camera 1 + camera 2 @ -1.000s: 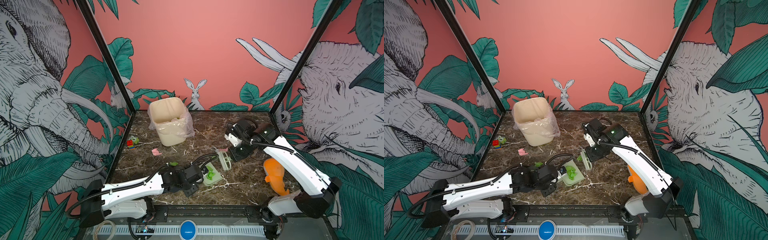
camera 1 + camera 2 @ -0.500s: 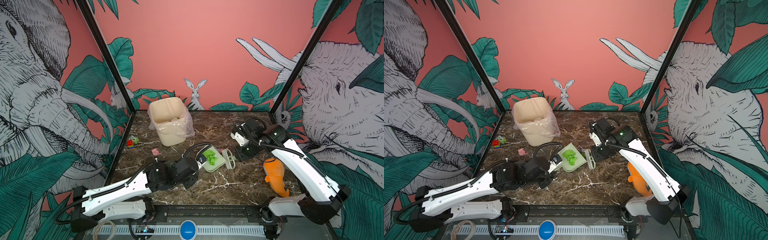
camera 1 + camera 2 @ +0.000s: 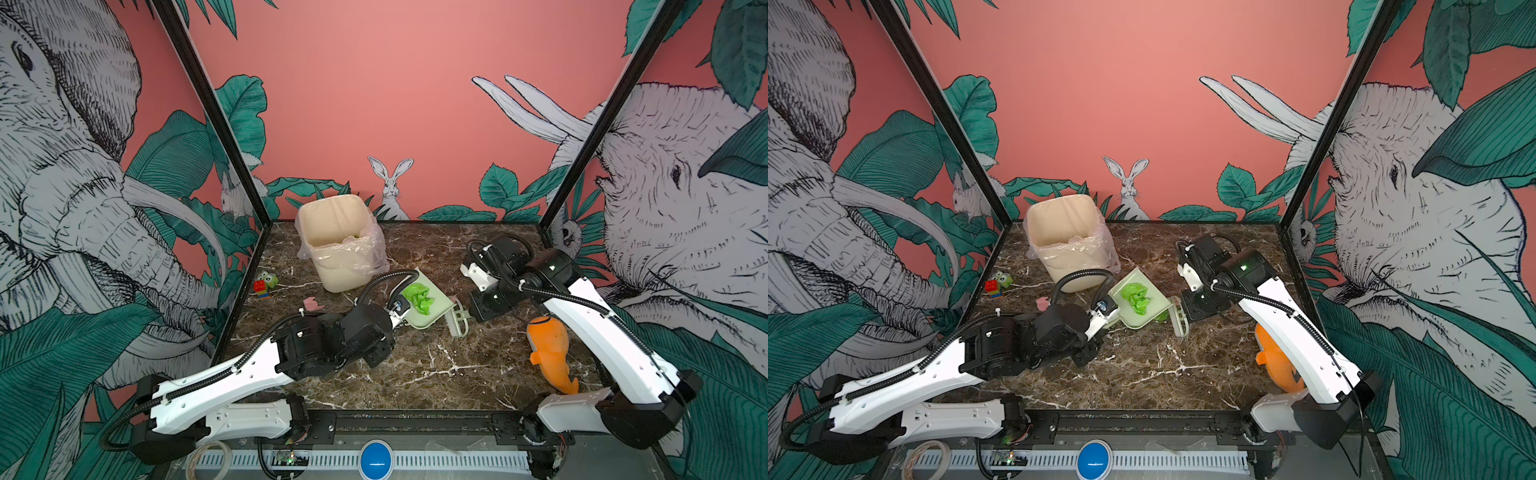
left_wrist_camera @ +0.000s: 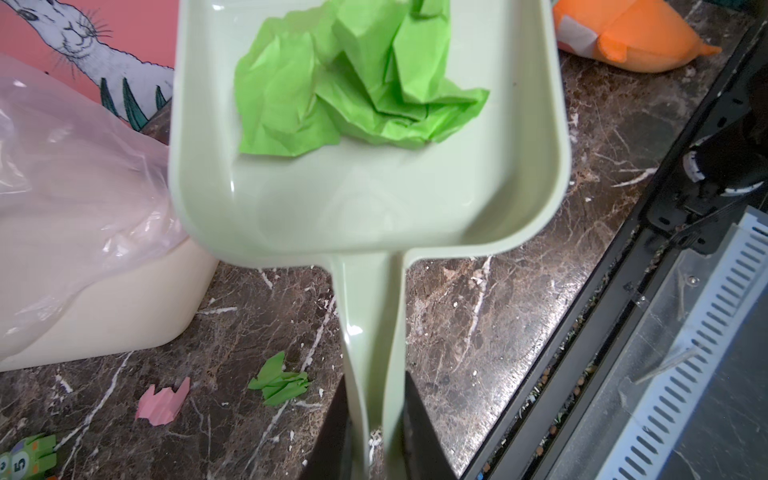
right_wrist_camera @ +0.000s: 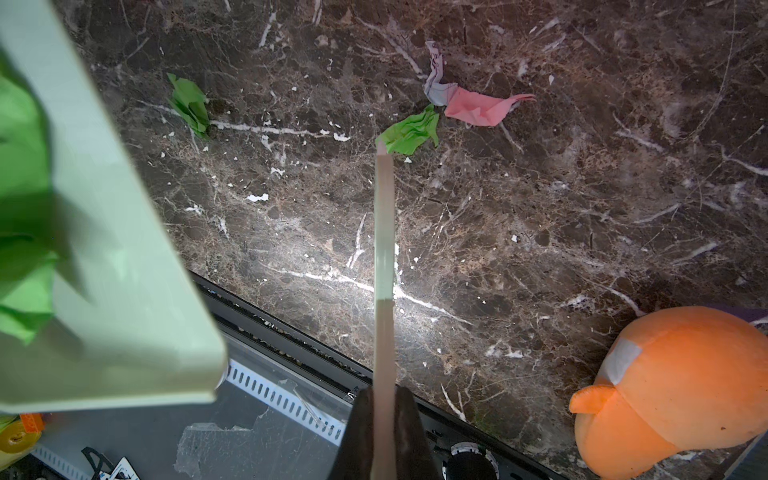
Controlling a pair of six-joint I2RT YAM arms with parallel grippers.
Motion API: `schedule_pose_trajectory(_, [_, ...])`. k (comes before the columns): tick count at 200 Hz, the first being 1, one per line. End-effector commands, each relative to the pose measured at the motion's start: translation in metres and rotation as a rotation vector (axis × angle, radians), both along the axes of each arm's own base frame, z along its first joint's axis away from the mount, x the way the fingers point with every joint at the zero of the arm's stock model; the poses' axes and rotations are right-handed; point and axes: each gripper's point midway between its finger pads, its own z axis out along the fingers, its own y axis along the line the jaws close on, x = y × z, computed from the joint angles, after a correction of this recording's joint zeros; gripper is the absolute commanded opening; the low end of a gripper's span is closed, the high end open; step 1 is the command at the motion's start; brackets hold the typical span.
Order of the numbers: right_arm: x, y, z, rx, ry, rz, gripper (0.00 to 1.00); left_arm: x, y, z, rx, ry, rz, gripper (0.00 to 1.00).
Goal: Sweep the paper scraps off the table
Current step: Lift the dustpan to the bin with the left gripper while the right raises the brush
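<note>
Presently, the left pincer (image 4: 374, 440) is clenched on the thin handle of a pale green plastic dustpan (image 3: 434, 313), its two black fingers (image 4: 332, 432) pressing on either side of the handle. The dustpan is held clear of the dark brown marble-patterned tabletop (image 3: 436, 374), just beside a cream plastic bin lined with a clear bag (image 3: 340, 249). A wad of bright green crumpled paper (image 4: 349, 79) lies inside the pan; in both top views it sits near the middle of the pan floor (image 3: 1136, 297).

The right pincer (image 5: 384, 419) is clamped on the narrow handle of a pale hand brush (image 3: 457, 322). In both top views the brush head hangs just beside the dustpan's open edge.

Several paper scraps lie loose on the tabletop. The left wrist view shows one pale pink piece (image 4: 163, 402) and one green piece (image 4: 280, 380) near the foot of the bin. The right wrist view shows two green bits (image 5: 189, 104) (image 5: 411, 132), a pink bit (image 5: 482, 107) and a whitish strip (image 5: 435, 81) touching it. In a top view only one pink scrap (image 3: 312, 303) is plain to see, beside the left arm.

An orange fish-shaped soft toy (image 3: 550, 353) lies near the right arm. Red-and-green toy blocks (image 3: 264, 284) stand at the tabletop's left edge.
</note>
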Motion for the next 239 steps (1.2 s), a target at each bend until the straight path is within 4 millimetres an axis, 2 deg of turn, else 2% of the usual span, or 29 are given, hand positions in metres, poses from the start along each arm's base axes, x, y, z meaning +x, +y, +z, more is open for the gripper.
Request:
schedule_pose_trajectory(1, [-0.002,-0.005,0.013,0.015,-0.034,0.006,0.0,0.008,0.017,0.02,-0.002,-0.026,0.064,0.09])
schedule_pose_trajectory(59, [-0.004,-0.009,0.011,0.017,-0.031,0.007,0.0,0.033,0.06,0.059,0.0,-0.043,0.202,0.1])
schedule_pose_trajectory(94, [-0.005,-0.011,0.01,0.015,-0.028,0.012,0.0,0.05,0.081,0.073,0.039,-0.061,0.288,0.1])
schedule_pose_trajectory(199, [-0.006,-0.014,0.01,0.009,-0.006,0.035,0.0,0.118,0.14,0.079,0.052,-0.007,0.572,0.09])
schedule_pose_trajectory(239, [-0.008,-0.016,0.007,0.008,0.005,0.032,0.0,0.146,0.175,0.086,0.123,-0.045,0.679,0.09])
